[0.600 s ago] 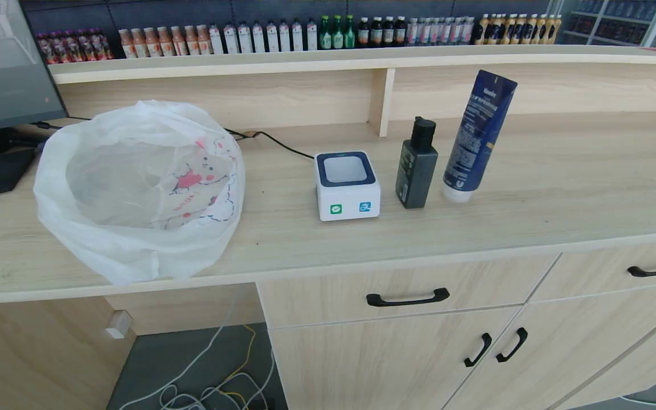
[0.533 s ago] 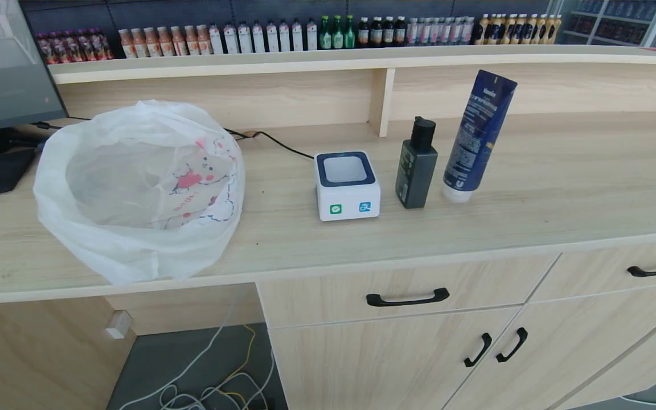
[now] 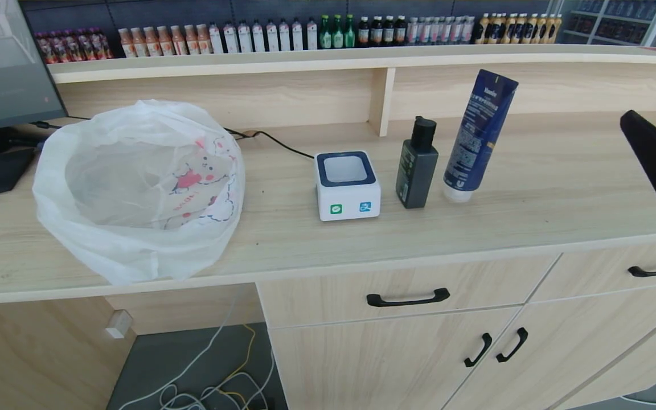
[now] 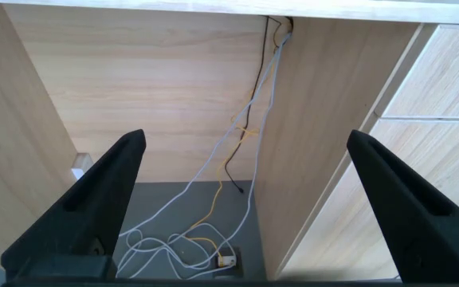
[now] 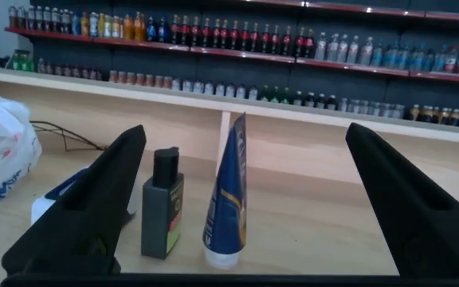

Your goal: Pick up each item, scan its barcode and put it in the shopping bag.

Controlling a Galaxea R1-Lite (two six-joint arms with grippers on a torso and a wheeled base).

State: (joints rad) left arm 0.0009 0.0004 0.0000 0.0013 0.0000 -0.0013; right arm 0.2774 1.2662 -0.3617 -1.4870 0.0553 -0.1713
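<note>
On the wooden counter (image 3: 561, 188) stand a dark green pump bottle (image 3: 416, 165) and, just right of it, a tall blue tube (image 3: 479, 134) on its white cap. A white scanner box (image 3: 347, 184) with a blue-rimmed window sits left of the bottle. The white plastic shopping bag (image 3: 140, 188) lies open at the counter's left. My right gripper (image 5: 245, 211) is open, off the counter's right end, facing the bottle (image 5: 162, 206) and tube (image 5: 227, 194); one of its fingers (image 3: 655, 156) shows at the head view's right edge. My left gripper (image 4: 245, 211) is open below the counter, holding nothing.
A monitor (image 3: 3, 62) stands at the far left with a black cable (image 3: 277, 142) running to the scanner. A raised shelf (image 3: 362, 60) backs the counter. Drawers and cabinet doors (image 3: 408, 319) lie below, with loose wires (image 4: 205, 231) on the floor in the recess.
A finger of my right gripper has come into the head view at the right edge, above the counter's end. The items, scanner and bag have not moved.
</note>
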